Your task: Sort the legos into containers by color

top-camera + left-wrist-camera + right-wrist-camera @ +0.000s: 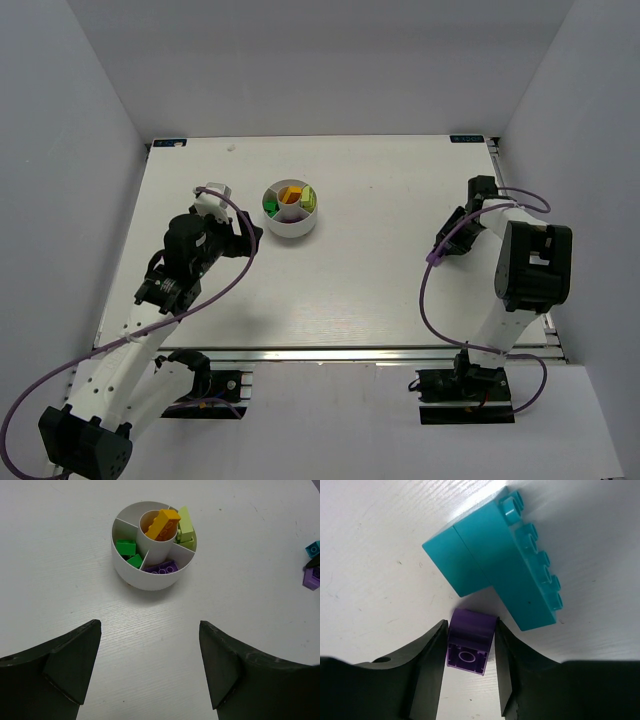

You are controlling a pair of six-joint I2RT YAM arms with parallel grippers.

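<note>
At upper centre of the overhead frame, on the white table (380,260), the round white dish (290,230), with the left arm just to its left and the right arm well apart, near the right edge. Through the left wrist camera, the same dish in the upper middle of the frame, already holding several legos: an orange brick (162,524) leaning out of the central well, a lime green brick (186,527) propped in the upper-right wedge, dark green bricks (126,547) in the left wedge, and a stored purple brick (162,568) lying studs-up in the lower wedge. Below the dish in that frame, the left gripper (150,645), fingers spread wide, only bare table showing between them. At the far right edge of the same view, small and partly cut off, a patch of cyan above a patch of purple. Through the right wrist camera, the right gripper (471,630) closed in on a pinched purple brick (469,645), one dark finger against each side, hollow underside facing the lens, at lower centre of the frame. Just above it, a cyan piece (485,555) on the table, with a seam across its smooth face and a row of studs pointing toward the right of the frame; contact between cyan and purple impossible to tell.
</note>
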